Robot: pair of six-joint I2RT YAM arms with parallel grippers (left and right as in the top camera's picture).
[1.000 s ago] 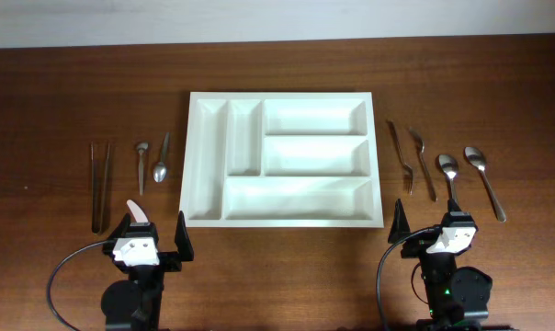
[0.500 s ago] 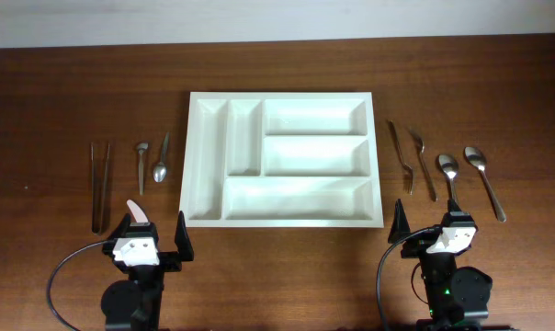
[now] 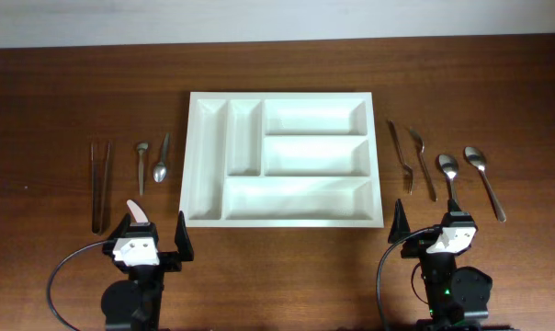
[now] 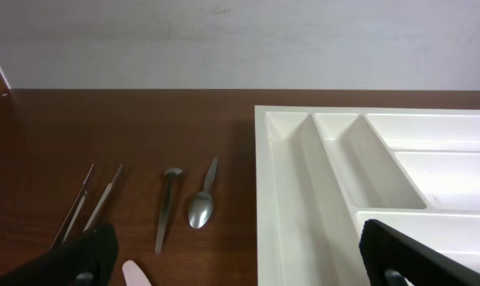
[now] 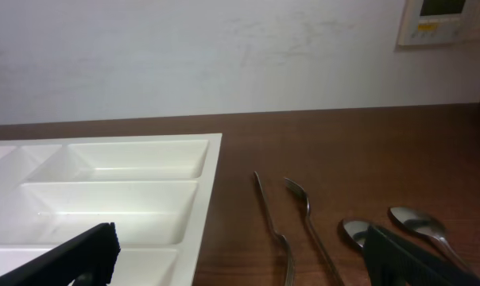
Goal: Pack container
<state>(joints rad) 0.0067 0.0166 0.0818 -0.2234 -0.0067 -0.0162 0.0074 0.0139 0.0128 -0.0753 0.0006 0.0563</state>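
Note:
The white five-compartment container (image 3: 193,156) lies in the middle of the table, and its compartments hold nothing. It also shows in the left wrist view (image 4: 280,199) and the right wrist view (image 5: 212,191). My left gripper (image 3: 155,230) is open and empty at the front left, in front of the container's near left corner. My right gripper (image 3: 431,228) is open and empty at the front right. Two small spoons (image 3: 141,165) (image 3: 162,158) and a pair of tongs (image 3: 99,184) lie left of the container. Two forks (image 3: 402,156) (image 3: 423,164) and two spoons (image 3: 449,175) (image 3: 485,179) lie to its right.
The left wrist view shows the small spoons (image 4: 200,208) and tongs (image 4: 89,202) ahead of the open jaws (image 4: 248,270). The right wrist view shows the forks (image 5: 276,226) and spoons (image 5: 419,222) ahead of its jaws (image 5: 240,266). A white wall runs along the table's far edge.

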